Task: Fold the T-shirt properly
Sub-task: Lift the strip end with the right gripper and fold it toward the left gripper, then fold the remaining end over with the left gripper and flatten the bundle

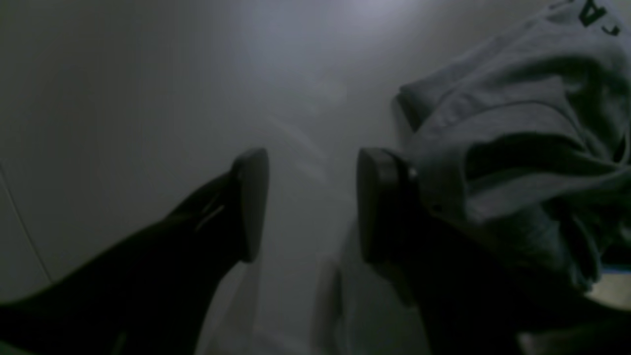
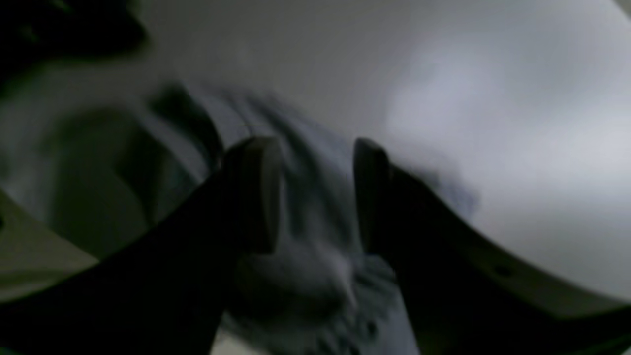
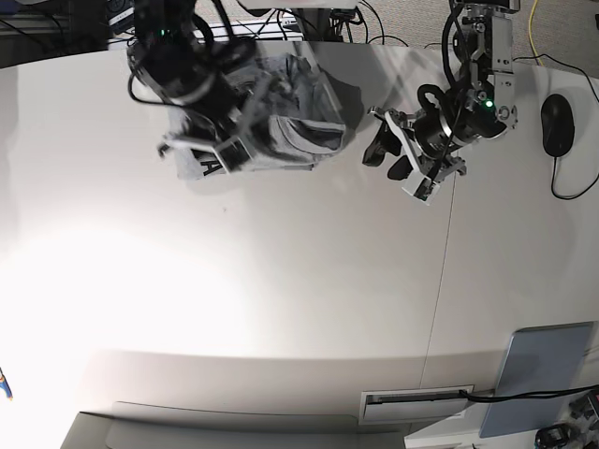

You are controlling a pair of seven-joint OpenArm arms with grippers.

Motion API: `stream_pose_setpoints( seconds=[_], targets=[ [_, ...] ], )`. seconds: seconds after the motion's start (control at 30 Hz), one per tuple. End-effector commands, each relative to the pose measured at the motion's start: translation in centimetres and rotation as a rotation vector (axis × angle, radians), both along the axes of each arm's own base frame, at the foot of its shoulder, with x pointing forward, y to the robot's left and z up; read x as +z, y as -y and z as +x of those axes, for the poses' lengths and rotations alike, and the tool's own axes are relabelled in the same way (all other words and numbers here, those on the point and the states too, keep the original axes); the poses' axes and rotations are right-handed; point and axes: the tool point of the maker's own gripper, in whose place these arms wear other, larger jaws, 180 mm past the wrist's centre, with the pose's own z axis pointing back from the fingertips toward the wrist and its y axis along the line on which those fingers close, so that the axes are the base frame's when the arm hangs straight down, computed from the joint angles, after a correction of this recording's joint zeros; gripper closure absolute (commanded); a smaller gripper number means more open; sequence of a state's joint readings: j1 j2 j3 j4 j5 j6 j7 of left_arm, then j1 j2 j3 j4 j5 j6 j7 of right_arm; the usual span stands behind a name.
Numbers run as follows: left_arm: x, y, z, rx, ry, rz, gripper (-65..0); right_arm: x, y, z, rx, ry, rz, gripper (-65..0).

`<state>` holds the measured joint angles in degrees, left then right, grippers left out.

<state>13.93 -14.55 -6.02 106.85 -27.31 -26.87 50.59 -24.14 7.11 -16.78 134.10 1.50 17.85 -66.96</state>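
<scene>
T-shirt (image 3: 281,122) bunched under right fingers (image 2: 256,192); left fingers (image 1: 251,202) beside it, parted.

White table (image 3: 281,281) bearing crumpled grey T-shirt (image 3: 281,131), black mouse (image 3: 556,124)

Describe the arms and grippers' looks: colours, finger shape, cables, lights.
Both arms are black with looped black cables and a small green light. The left gripper sits on white brackets; its fingers are dark, flat, rounded paddles. The right gripper has the same paddle fingers.

White table (image 3: 281,299), black computer mouse (image 3: 556,124), grey pad (image 3: 535,379), cables (image 3: 393,23)
</scene>
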Motion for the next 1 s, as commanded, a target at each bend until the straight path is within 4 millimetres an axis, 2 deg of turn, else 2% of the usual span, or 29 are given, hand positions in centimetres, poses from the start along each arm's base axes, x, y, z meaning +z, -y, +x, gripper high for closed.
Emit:
stream_pose_setpoints(
  seconds=[0.0, 0.1, 0.2, 0.27, 0.4, 0.5, 0.57, 0.63, 0.73, 0.83, 0.9, 0.97],
  targets=[
    [1.0, -0.3, 0.6, -0.007, 0.039, -0.002, -30.0, 0.1, 0.4, -0.5, 0.002, 0.002, -0.014, -24.5],
    [1.0, -1.0, 0.6, -0.013, 0.039, 0.022, -30.0, -1.3, 1.8, -2.3, -0.005, -0.063, -0.066, -24.5],
    [0.9, -1.4, 0.6, -0.015, 0.039, 0.033, -30.0, -1.8, 2.1, -3.4, -0.027, -0.1, -0.056, -24.5],
    [0.9, -1.5, 0.6, -0.013, 0.038, 0.036, -30.0, -1.9, 0.8, -4.1, -0.01, -0.136, 0.025, -24.5],
    [0.9, -1.5, 0.6, -0.013, 0.038, 0.036, -30.0, -0.8, -3.6, -5.8, 0.123, -0.181, 0.229, -24.5],
    [0.9, -1.5, 0.6, -0.014, 0.039, 0.038, -30.0, 1.1, -6.2, -5.7, 0.186, -0.139, 0.372, -24.5],
    [0.9, -1.5, 0.6, -0.014, 0.039, 0.037, -30.0, 1.8, -6.5, -4.9, 0.187, -0.094, 0.394, -24.5],
    [0.9, -1.5, 0.6, -0.014, 0.039, 0.037, -30.0, 1.7, -5.8, -3.7, 0.176, -0.053, 0.339, -24.5],
    [1.1, -1.3, 0.5, -0.017, 0.038, 0.022, -28.3, 1.3, -3.4, -1.6, 0.103, 0.011, 0.2, -24.4],
    [1.7, 0.0, -0.1, -0.079, 0.037, -0.037, -18.5, 1.3, -0.6, 0.5, 0.021, 0.084, 0.051, -24.1],
    [2.5, 1.4, -1.0, -0.143, 0.024, -0.102, -9.1, 1.7, 0.8, 1.5, -0.013, 0.127, -0.013, -17.9],
    [3.4, 2.7, -2.1, -0.214, 0.012, -0.157, -3.6, 1.5, 2.0, 2.2, -0.043, 0.135, -0.032, -13.4]
  ],
)
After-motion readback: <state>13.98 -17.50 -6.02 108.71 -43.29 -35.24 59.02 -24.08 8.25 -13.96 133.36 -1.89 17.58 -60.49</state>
